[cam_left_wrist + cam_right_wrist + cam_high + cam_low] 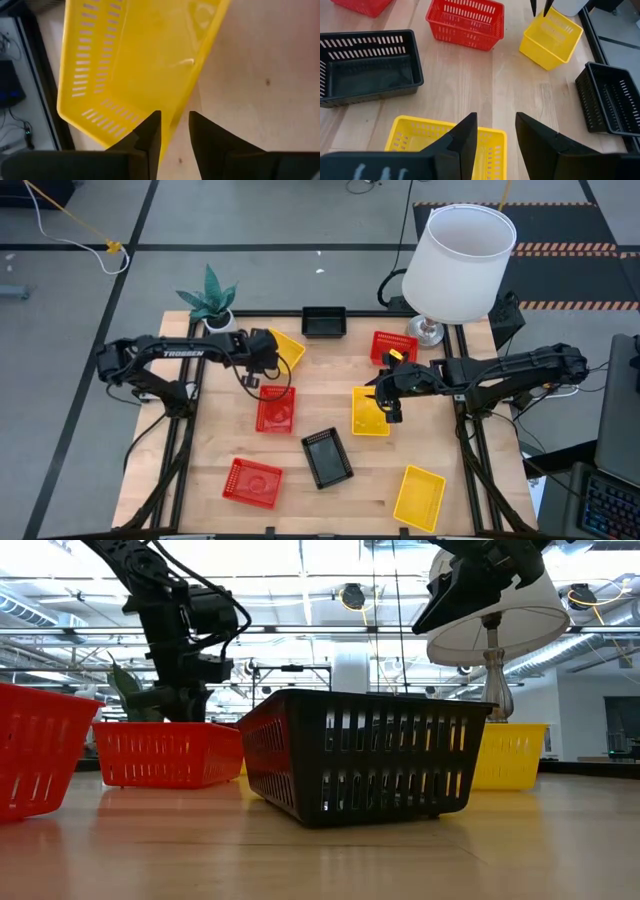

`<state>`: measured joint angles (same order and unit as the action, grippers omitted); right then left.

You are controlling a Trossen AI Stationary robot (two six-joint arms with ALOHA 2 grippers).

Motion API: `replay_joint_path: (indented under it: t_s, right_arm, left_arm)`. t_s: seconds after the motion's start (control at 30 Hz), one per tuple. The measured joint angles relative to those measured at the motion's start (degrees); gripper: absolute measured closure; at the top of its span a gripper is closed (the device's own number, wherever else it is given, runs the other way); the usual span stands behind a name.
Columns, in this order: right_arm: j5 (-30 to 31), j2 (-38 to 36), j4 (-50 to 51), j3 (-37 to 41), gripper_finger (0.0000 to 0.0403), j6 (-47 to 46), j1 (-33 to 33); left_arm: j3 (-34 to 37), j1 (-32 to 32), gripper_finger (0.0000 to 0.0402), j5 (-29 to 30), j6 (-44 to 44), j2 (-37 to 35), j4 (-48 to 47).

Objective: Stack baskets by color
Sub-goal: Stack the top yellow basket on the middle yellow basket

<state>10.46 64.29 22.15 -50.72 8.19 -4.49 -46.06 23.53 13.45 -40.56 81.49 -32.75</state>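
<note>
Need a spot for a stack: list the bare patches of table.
Free: the table's left edge, beside the middle red basket; the front strip between the black basket and front yellow basket. Crowded: the middle around the centre yellow basket.

Grey floor with black lines surrounds the wooden table.

Light was bright and even over the wooden table, with only soft, short shadows under the baskets seen from above. In the low view, ceiling strip lights in the room behind glared white, leaving the black basket partly backlit, with a faint sheen on the tabletop in front of it. In the left wrist view the yellow basket carried a small specular glint and looked slightly soft.
</note>
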Motion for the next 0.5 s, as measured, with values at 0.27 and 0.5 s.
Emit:
replay_joint_path:
  t_s: [0.27, 0.5]
  right_arm:
    - [0.0, 0.0, 0.0, 0.0, 0.0273, 0.0, 0.0]
    - [0.0, 0.0, 0.0, 0.0, 0.0273, 0.0, -0.1]
  left_arm:
    - [0.0, 2.6, 0.0309, -3.4, -2.6, 0.7, 0.3]
    - [0.0, 3.1, 0.0309, -3.6, -4.8, 2.7, 2.1]
